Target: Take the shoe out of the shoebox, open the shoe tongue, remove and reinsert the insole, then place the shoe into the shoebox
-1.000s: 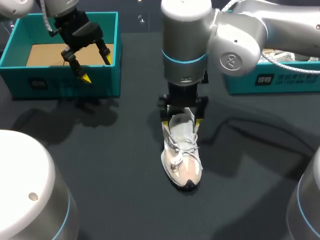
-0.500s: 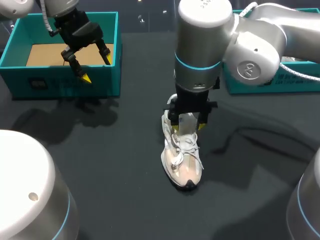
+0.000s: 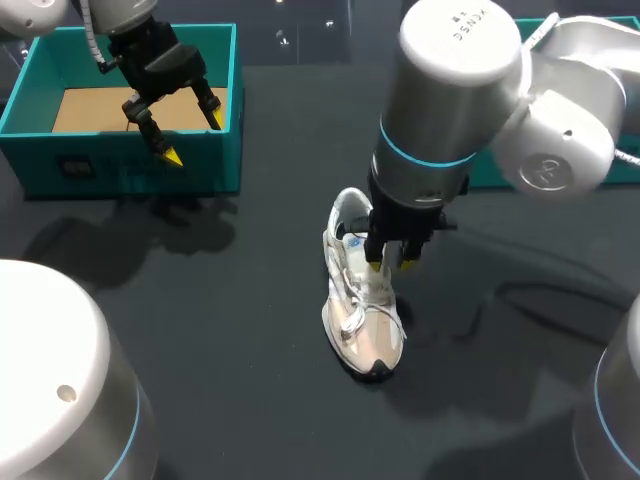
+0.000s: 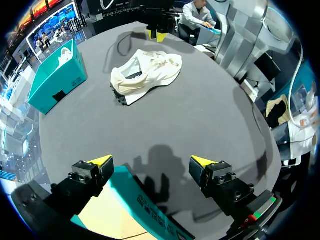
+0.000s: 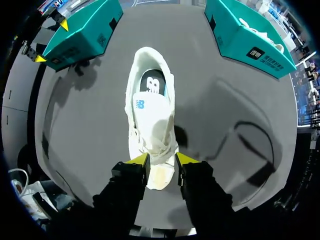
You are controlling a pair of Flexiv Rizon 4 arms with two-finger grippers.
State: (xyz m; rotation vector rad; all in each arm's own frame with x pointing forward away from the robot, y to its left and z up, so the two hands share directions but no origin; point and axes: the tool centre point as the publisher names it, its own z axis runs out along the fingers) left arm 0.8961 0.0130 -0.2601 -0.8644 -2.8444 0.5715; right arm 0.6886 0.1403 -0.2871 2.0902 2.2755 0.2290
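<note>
White shoe [image 3: 362, 310]: standing upright on its sole on the table, out of both boxes – soft mesh upper, smooth pale panels, a blush-tinted toe cap ending in a dark rubber tip, looped white laces lying loose over the forefoot.
Shoe opening: gaping at the rounded heel collar, with the padded tongue [image 5: 148, 107] lying flat and a dark insole [image 5: 151, 84] showing behind it.
Right gripper [image 3: 390, 264]: hanging straight down over the laces, its yellow-tipped fingers standing only narrowly apart with the laced upper showing between them; no squeeze on the shoe is showing.
Left gripper [image 3: 193, 138]: hovering above the front wall of the shoebox [image 3: 100, 172], black angular fingers spread wide and holding nothing.
Shoebox: sitting well apart from the shoe – a rectangular teal card box with thin straight walls and a plain brown cardboard floor.
Second box [image 5: 245, 35]: lying on the shoe's other side, teal card of the same boxy build.
Table [image 3: 250, 390]: matte dark grey, catching soft shadows of both arms.
Arms: showing brushed silver cylinders banded with thin glowing blue rings.
</note>
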